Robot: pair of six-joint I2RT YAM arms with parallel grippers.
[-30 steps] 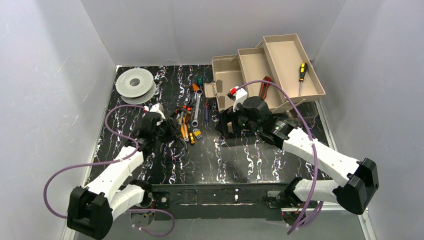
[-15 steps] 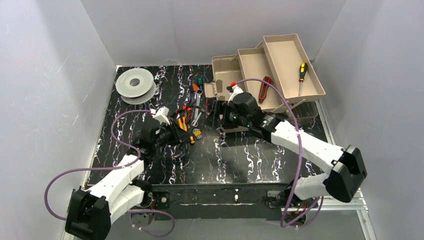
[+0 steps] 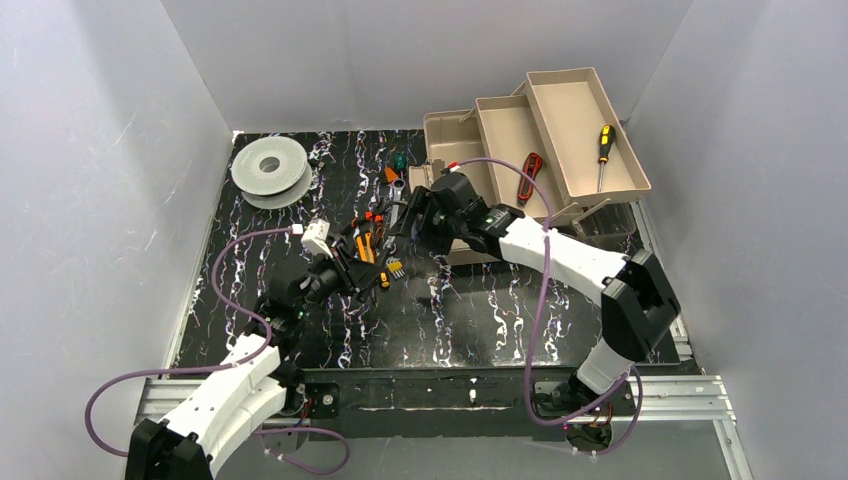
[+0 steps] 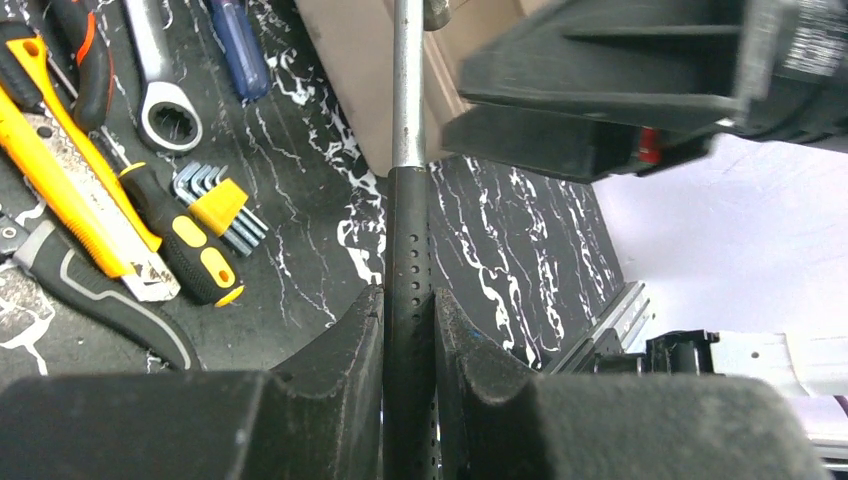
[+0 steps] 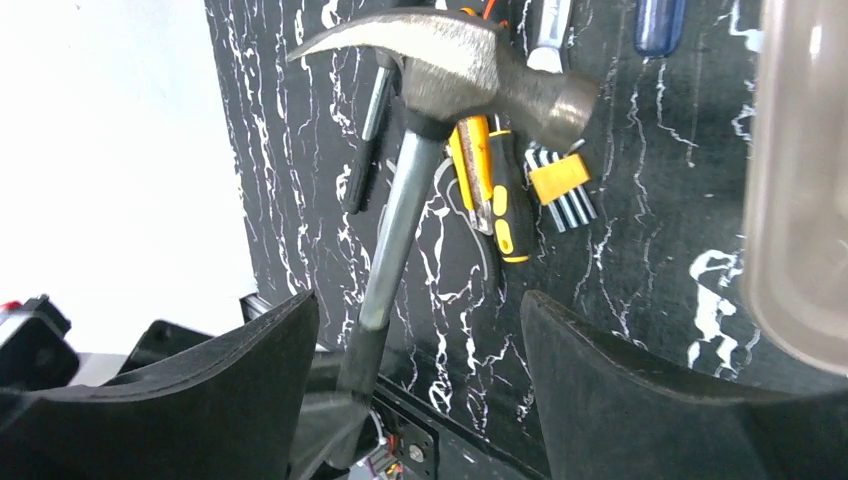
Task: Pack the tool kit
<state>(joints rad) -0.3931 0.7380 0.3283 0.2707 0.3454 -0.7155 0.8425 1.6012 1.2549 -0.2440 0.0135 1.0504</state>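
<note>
Right now the left end effector (image 4: 408,330) is clamped on the black grip of a hammer (image 5: 465,70), holding it above the table (image 3: 480,310) — the steel shaft runs between the spread fingers of the right end effector (image 5: 420,330), which stands open. Beneath lie a wrench (image 4: 165,95), yellow hex keys (image 4: 222,205) and a yellow utility knife (image 4: 70,185). Far right sits the toolbox (image 3: 570,105), trays fanned open — a red-handled tool (image 3: 527,176) in the middle tray, a yellow-and-black screwdriver (image 3: 604,148) in the rightmost. A grey spool (image 3: 270,170) lies far left
</note>
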